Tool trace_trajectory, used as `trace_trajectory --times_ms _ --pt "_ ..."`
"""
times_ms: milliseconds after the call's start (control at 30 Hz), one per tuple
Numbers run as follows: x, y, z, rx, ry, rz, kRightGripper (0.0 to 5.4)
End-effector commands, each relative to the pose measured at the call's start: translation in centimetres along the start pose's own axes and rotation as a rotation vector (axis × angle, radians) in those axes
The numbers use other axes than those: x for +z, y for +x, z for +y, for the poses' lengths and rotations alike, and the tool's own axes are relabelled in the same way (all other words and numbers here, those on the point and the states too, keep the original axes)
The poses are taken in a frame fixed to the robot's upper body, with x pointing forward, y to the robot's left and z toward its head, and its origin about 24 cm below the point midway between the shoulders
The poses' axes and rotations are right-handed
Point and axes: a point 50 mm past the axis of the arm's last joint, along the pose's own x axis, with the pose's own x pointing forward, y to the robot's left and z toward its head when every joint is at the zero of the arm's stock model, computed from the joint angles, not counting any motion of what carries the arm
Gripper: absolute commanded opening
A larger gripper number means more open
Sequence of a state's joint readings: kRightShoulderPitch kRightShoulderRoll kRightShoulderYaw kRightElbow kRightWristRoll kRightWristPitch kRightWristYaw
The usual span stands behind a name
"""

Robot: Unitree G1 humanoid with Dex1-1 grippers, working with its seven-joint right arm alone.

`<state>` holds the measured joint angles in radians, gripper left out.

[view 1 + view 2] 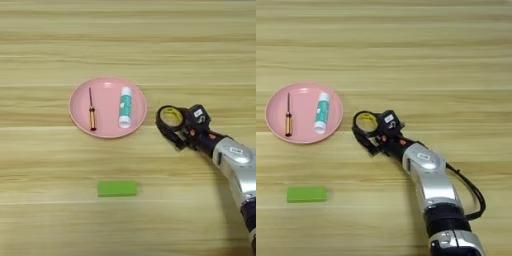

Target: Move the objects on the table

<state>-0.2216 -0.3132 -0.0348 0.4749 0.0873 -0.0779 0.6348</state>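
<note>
The pink round plate (107, 127) lies left of centre on the table (125, 40). On it rest the thin orange-handled screwdriver (92, 112) and, to its right, the white-and-teal tube (125, 106). Just off the plate's right rim, my right gripper (179, 128) is shut on the black tape ring with yellow inside (171, 118), one black finger under the ring and one behind it. The ring looks slightly tilted, and I cannot tell whether it touches the wood. The flat green block (117, 188) lies alone nearer the front.
My silver forearm (428, 175) comes in from the bottom right, with a black cable (476, 195) looping off its right side. Bare wood stretches across the back and the left of the table.
</note>
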Motion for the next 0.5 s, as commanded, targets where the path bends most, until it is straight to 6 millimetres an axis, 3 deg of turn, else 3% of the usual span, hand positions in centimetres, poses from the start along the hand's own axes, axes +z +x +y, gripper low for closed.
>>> trace_trajectory --times_ms 33,500 --pt "3.84 0.68 -1.62 -0.053 -0.076 -0.144 4.03" --pt "4.55 0.46 -1.83 -0.070 -0.077 -0.213 4.02"
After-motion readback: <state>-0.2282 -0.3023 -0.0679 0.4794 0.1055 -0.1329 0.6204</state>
